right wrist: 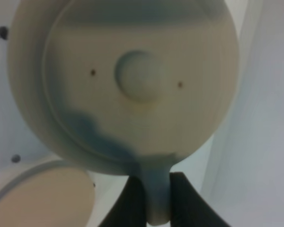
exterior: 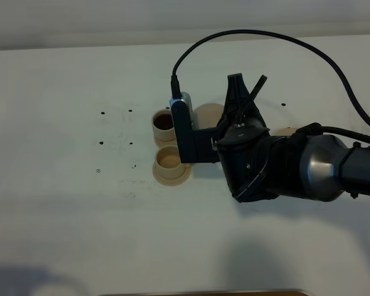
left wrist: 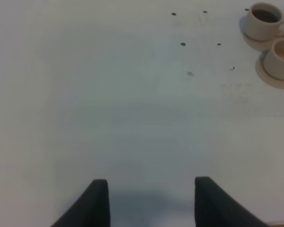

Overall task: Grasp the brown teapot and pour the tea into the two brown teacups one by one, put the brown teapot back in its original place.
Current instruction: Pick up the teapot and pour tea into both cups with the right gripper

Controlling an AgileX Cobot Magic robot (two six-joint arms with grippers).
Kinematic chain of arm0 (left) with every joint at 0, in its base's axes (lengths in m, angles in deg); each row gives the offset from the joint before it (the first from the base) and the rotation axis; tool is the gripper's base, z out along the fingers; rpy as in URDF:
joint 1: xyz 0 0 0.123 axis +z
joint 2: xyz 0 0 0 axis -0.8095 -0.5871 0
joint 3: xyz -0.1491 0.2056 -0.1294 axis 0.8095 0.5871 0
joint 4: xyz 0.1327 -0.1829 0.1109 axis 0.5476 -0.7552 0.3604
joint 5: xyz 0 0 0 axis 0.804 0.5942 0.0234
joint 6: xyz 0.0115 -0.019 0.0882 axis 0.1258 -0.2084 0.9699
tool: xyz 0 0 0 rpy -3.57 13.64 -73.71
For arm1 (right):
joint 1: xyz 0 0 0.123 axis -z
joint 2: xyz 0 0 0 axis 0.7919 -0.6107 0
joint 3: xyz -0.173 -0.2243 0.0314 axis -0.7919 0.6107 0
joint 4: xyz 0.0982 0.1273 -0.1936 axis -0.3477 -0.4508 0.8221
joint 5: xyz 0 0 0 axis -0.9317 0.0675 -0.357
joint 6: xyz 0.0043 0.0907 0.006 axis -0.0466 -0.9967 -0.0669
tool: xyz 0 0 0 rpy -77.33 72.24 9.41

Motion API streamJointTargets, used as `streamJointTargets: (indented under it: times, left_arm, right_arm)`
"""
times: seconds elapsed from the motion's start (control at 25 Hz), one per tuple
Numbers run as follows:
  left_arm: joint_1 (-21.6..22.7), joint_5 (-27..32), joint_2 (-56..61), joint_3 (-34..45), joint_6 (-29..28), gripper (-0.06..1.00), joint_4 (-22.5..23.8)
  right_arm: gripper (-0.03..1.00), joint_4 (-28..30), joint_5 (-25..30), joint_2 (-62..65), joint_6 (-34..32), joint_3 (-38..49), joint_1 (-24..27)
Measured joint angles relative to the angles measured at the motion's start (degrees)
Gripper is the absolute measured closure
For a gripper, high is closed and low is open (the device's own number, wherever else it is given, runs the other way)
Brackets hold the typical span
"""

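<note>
the brown teapot [right wrist: 132, 85] is gripped by its loop handle in the closed right gripper [right wrist: 157, 208], apparently just beside the far teacup [exterior: 163, 123], which is filled dark, and the near teacup [exterior: 168, 160]. a flat saucer [right wrist: 38, 198] is seen beneath. the left gripper [left wrist: 151, 203] is held wide over the table [left wrist: 109, 94].

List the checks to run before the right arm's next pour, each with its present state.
1. Right gripper shut on the handle of the brown teapot: ok.
2. Lid seated on the pot: ok.
3. Dark-filled teacup has tea in it: ok.
4. Pale teacup filled: not ok, its inside looks light.
5. Spout lined up over the pale teacup: cannot tell, the spout is hidden in every view.
6. Left gripper open and apart from the cups: ok.
</note>
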Motion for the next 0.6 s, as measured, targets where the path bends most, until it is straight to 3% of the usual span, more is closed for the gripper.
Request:
streamJointTargets:
  times: [0.6]
  left_arm:
    - [0.0, 0.0, 0.0, 0.0, 0.0, 0.47, 0.0]
  right_arm:
    - [0.88, 4.1, 2.6, -4.2, 0.0, -3.1, -2.3]
